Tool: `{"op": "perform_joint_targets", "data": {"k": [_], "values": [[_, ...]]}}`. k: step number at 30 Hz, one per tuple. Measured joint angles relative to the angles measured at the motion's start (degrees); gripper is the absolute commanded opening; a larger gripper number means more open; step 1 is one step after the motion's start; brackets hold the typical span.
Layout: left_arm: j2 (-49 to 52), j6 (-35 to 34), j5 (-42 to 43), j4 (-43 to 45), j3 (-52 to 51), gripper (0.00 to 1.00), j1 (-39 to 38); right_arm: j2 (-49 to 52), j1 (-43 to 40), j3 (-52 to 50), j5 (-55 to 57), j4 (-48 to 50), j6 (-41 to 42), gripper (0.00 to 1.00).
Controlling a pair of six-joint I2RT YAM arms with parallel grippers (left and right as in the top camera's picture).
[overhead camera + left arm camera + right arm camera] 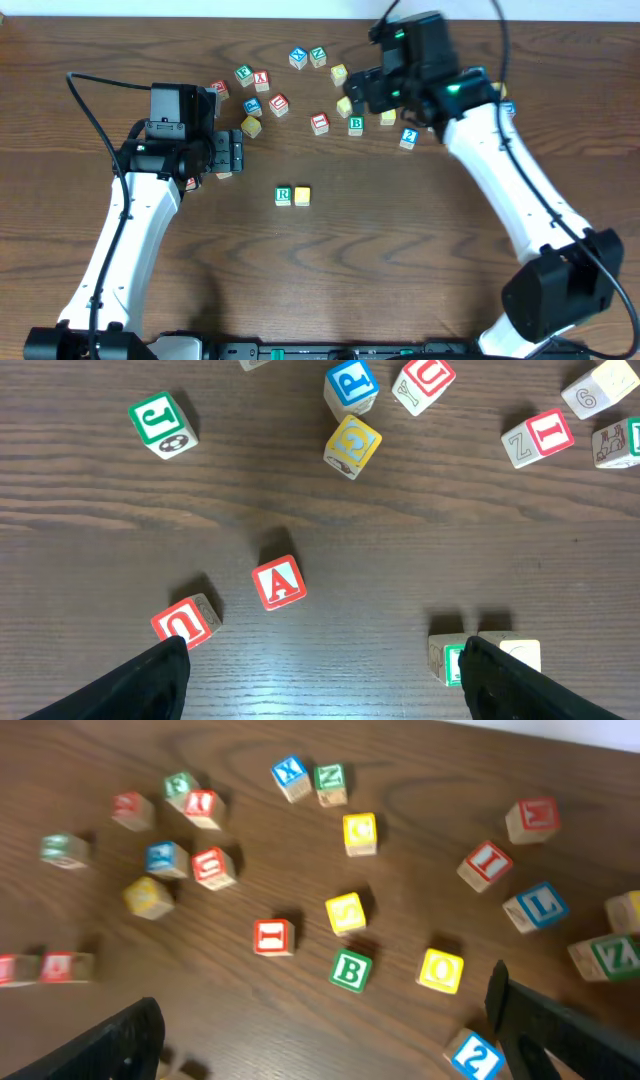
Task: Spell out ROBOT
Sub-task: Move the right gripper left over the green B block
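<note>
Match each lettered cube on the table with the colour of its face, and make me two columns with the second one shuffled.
Cubes:
1. R cube
2. A cube
3. 2 cube
4. O cube

Colours:
a. blue
b. green
c. yellow
d. red

Pairs: 1-b, 2-d, 3-a, 4-c

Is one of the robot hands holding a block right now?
No, nothing is held. The left gripper and the right gripper are both open, with nothing between the jaws.
</note>
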Motion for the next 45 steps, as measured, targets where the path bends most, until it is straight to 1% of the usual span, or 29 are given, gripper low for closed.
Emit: {"op": "perform_joint_targets", "data": {"k": [1, 3, 6, 9, 17, 27, 33, 38, 45], "values": [[0.0, 0.0, 0.0, 0.0, 0.0, 0.85, 0.0, 0.3, 1.0, 0.0, 1.6, 0.0, 0.6, 0.99], [0.0, 0.0, 0.0, 0.0, 0.0, 0.85, 0.0, 1.2, 2.3, 0.0, 3.9, -0.1, 2.1, 0.97], [0.0, 0.0, 0.0, 0.0, 0.0, 0.85, 0.0, 3.1, 2.3, 0.1, 6.2, -0.6, 5.4, 0.96], [0.0, 0.0, 0.0, 0.0, 0.0, 0.85, 0.0, 5.3, 1.6, 0.1, 9.1, -1.3, 9.2, 0.99], [0.0, 0.0, 0.0, 0.0, 0.0, 0.85, 0.0, 9.3, 1.6, 0.2, 14.6, -1.4, 13.7, 0.99], [0.0, 0.0, 0.0, 0.0, 0.0, 0.85, 0.0, 13.4, 1.9, 3.7, 16.2, -2.1, 17.1, 0.98], [0.0, 0.0, 0.0, -0.1, 0.0, 0.85, 0.0, 14.3, 4.0, 6.7, 16.5, -1.8, 18.8, 0.99], [0.0, 0.0, 0.0, -0.2, 0.0, 0.85, 0.0, 14.3, 5.9, 7.1, 16.5, -1.3, 19.9, 0.98], [0.0, 0.0, 0.0, -0.6, 0.0, 0.85, 0.0, 15.4, 6.3, 7.4, 16.6, -1.9, 20.8, 0.98]]}}
